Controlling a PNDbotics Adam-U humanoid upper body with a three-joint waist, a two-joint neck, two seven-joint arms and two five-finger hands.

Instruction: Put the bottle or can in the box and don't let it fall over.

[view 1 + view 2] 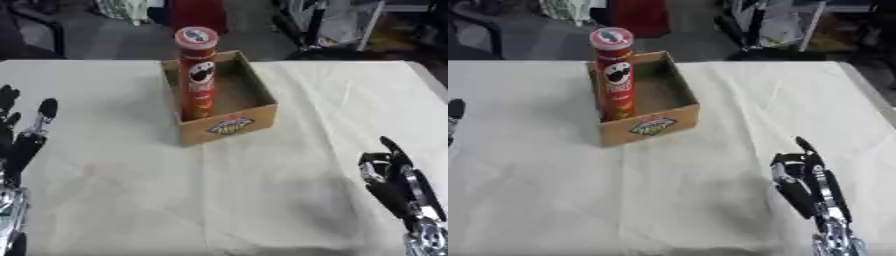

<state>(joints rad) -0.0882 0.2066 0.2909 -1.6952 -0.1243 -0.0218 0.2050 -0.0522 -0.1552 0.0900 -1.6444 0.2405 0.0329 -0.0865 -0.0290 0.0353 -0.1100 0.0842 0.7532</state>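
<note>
The tall red cylindrical crisp can (198,72) stands upright inside the open brown cardboard box (229,125), against its left wall. Placement appears complete. The left hand (24,137) and right hand (802,181) rest open and empty, well apart from the box, above the cloth-covered table (262,190).

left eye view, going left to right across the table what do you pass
left hand, open at the left edge → red can standing upright in the left part of the cardboard box → right hand, fingers partly curled, near the lower right corner

Red can (198,75) upright, inside open cardboard box (229,126), left corner
</note>
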